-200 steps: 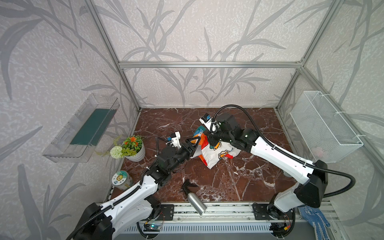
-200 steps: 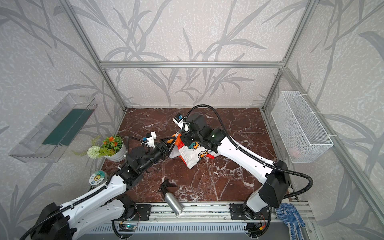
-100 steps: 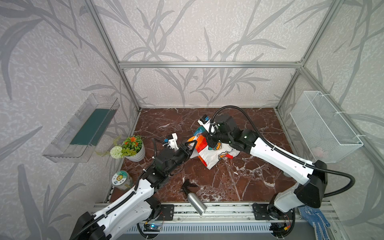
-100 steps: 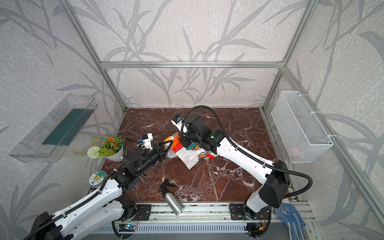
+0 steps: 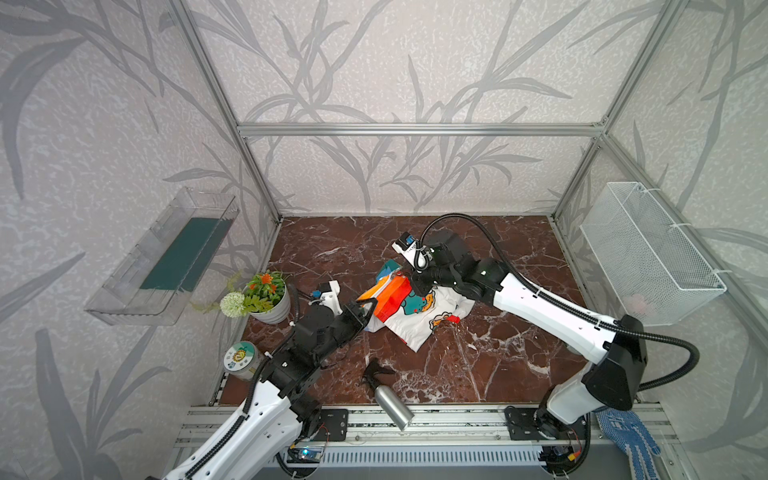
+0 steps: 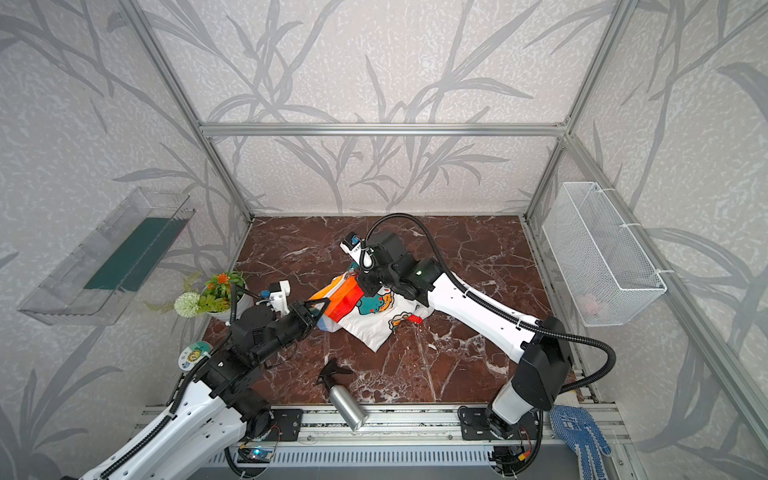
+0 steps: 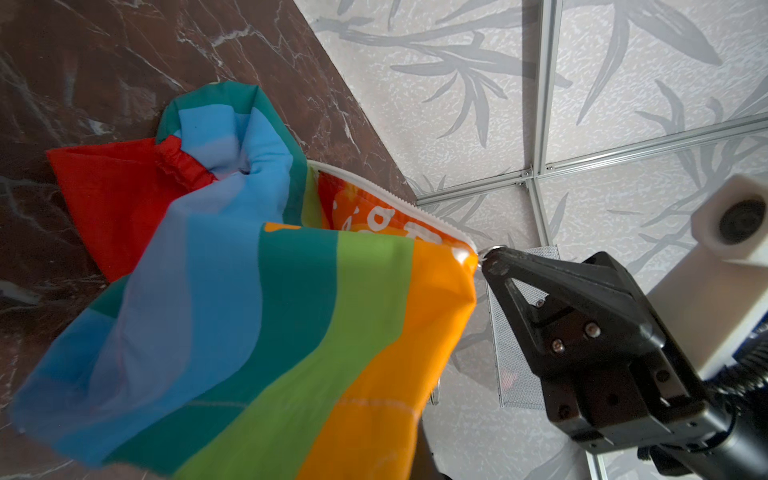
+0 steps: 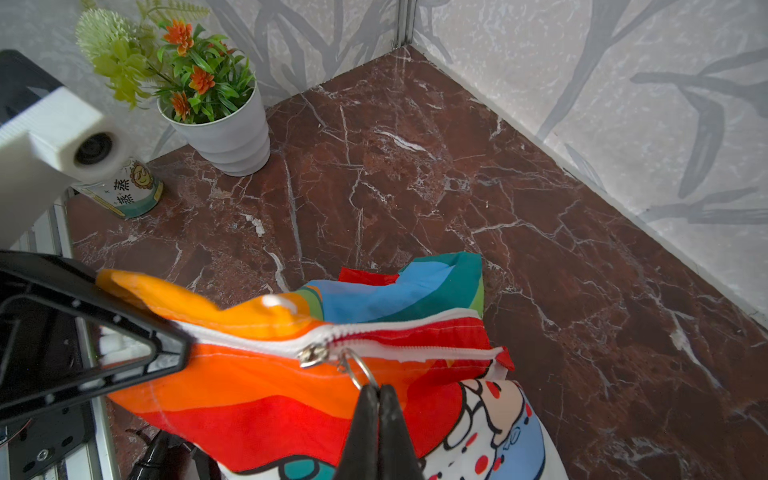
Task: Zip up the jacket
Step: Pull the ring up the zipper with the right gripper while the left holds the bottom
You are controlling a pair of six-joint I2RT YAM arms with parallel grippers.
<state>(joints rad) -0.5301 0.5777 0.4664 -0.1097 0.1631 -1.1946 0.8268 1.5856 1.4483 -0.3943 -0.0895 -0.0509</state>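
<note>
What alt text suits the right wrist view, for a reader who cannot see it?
The right end effector pinches the metal ring on the zipper slider of a partly zipped, colourful jacket. The left end effector grips the jacket's orange edge; a potted plant stands beyond.

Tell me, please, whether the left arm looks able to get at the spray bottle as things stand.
Probably not yet: the left gripper is shut on the jacket, while the right gripper pinches the zipper ring. The marble toward the spray bottle looks bare, though.

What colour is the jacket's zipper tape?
White zipper tape, silver slider; clearest in the right wrist view.
</note>
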